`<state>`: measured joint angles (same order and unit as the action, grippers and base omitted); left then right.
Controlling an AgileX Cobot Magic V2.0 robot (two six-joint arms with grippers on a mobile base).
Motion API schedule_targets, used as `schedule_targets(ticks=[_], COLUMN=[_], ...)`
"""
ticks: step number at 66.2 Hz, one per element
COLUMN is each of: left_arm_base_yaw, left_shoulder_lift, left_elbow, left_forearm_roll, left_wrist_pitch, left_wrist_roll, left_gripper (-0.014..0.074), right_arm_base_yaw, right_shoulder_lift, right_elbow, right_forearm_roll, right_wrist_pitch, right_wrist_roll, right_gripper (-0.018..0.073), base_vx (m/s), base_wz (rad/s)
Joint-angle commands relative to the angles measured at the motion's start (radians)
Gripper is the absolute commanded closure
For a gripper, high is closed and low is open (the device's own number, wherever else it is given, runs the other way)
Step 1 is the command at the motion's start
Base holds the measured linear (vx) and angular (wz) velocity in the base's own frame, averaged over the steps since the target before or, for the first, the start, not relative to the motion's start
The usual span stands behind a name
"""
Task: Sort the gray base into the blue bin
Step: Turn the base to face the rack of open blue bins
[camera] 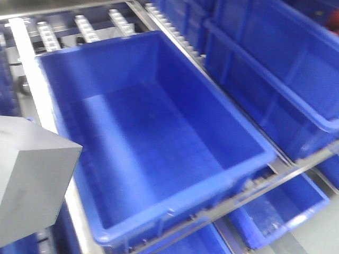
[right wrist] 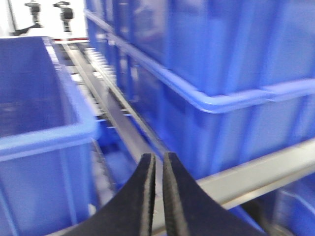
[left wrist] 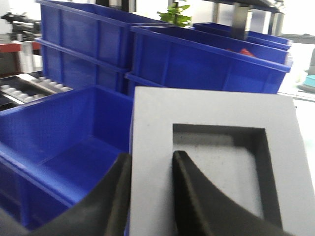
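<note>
1. You have the base (camera: 32, 174) left of the bin's (camera: 106, 74) near corner, outside its rim.
2. The left gripper (left wrist: 152, 196) straddles one wall of the base, with one finger in the recess and one outside.
3. Right of the bin, stacked crates (camera: 275, 69) stand.
4. Behind the bin run roller rails (camera: 87, 26).
5. Below the bin's front-right corner sits a lower crate (camera: 280, 206).

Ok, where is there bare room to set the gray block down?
The floor of the blue bin is wholly bare, bordered by its four walls. Right of it, the stacked blue crates crowd in; left of it, only a thin metal rail. The left pincer grips the gray base.
</note>
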<state>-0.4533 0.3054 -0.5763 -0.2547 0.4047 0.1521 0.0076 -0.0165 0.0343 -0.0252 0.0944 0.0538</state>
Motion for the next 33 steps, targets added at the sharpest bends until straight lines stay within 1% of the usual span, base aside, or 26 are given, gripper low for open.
schedule_targets(ticks=[1, 33], left_arm_base_yaw=[-0.003, -0.003], left_shoulder_lift=[0.009, 0.009], left_elbow=[-0.030, -0.030], left_forearm_roll=[-0.016, -0.016], left_wrist_pitch=[-0.104, -0.104], left_wrist_roll=[-0.008, -0.008], left_gripper=[0.0602, 0.0602], right_arm_base_yaw=[-0.004, -0.004], right_shoulder_lift=[-0.009, -0.009], right_elbow=[-0.004, -0.004], right_forearm_roll=[-0.006, -0.006], right_wrist_pitch=[-0.078, -0.078], right_wrist_roll=[-0.007, -0.007], right_gripper=[0.0564, 0.0564], base_vx=[0.08, 0.06], base_wz=[0.33, 0.31])
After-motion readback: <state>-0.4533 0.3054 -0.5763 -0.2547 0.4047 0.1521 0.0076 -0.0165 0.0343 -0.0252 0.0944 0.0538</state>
